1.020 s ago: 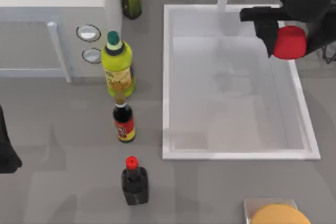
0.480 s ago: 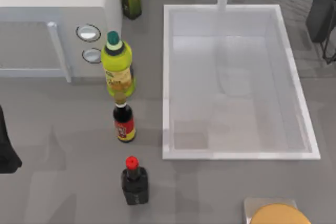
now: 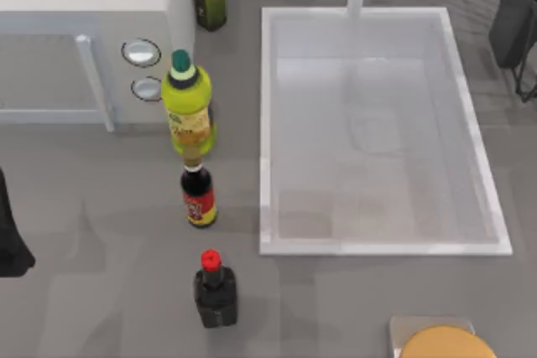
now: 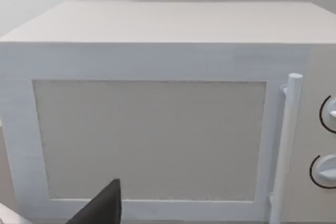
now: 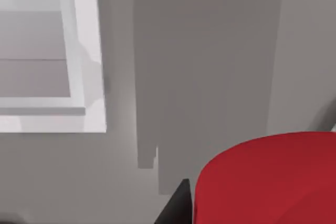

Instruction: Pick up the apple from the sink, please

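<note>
My right wrist view puts the apple (image 5: pixel 273 179) right up against the camera: a smooth, matte, bright-red rounded lump with a slightly blocky top edge and no stem or mark to show which way it points or where its long axis runs. A black finger (image 5: pixel 176 205) of my right gripper touches its side, so the apple looks held there, though I cannot tell how the fingers are set around it. Beyond it lies flat grey counter and a corner of the sink (image 5: pixel 86 51), its raised white rim squared off.

In the top view my right arm (image 3: pixel 516 14) is out of sight, outside the sink (image 3: pixel 268 123), a large white rectangle with a pale grey floor. To its left stand a yellow-green bottle (image 3: pixel 188 106), a dark sauce bottle (image 3: pixel 198 194) and a red-capped black bottle (image 3: pixel 215 291).

My left arm (image 3: pixel 10 236) sits parked at the left edge, facing a boxy white microwave (image 4: pixel 157 66); I cannot tell the state of its fingers.
</note>
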